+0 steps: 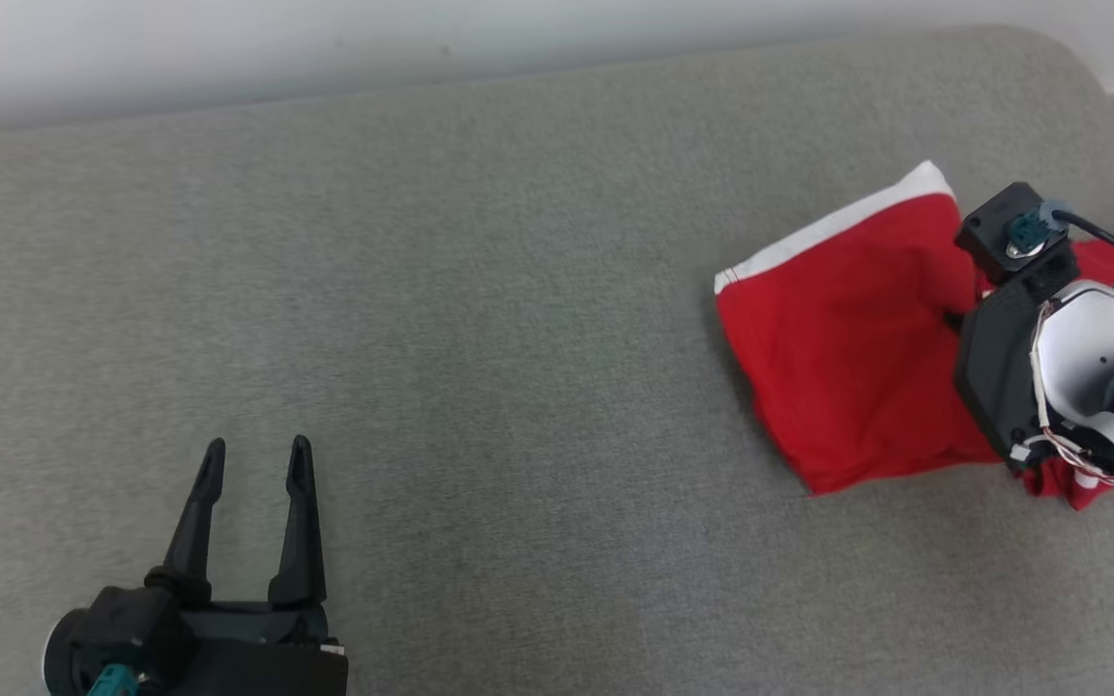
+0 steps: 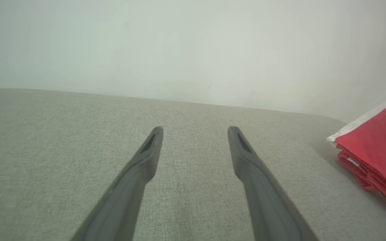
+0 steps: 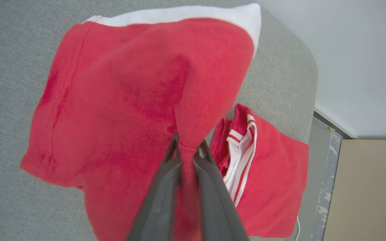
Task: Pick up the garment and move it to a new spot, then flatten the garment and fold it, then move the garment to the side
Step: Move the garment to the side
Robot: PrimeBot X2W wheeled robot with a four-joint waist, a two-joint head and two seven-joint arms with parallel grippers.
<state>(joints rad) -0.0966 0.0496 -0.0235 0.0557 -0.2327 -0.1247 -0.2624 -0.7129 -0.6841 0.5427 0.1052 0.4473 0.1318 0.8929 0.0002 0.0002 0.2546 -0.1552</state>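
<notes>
The folded red garment (image 1: 847, 329) lies at three o'clock on the grey surface (image 1: 480, 290). The right gripper (image 3: 188, 145) pinches a ridge of its top layer, probably to shift it sideways. The left gripper (image 1: 257, 464) rests at seven o'clock, fingers spread and empty, clear of the work.

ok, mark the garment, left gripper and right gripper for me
garment (image 1: 837, 329): head view, middle of the red top panel.
left gripper (image 1: 258, 447): head view, midway between its open fingertips.
right gripper (image 3: 189, 144): right wrist view, midway between fingertips pinched on a red fold.
</notes>
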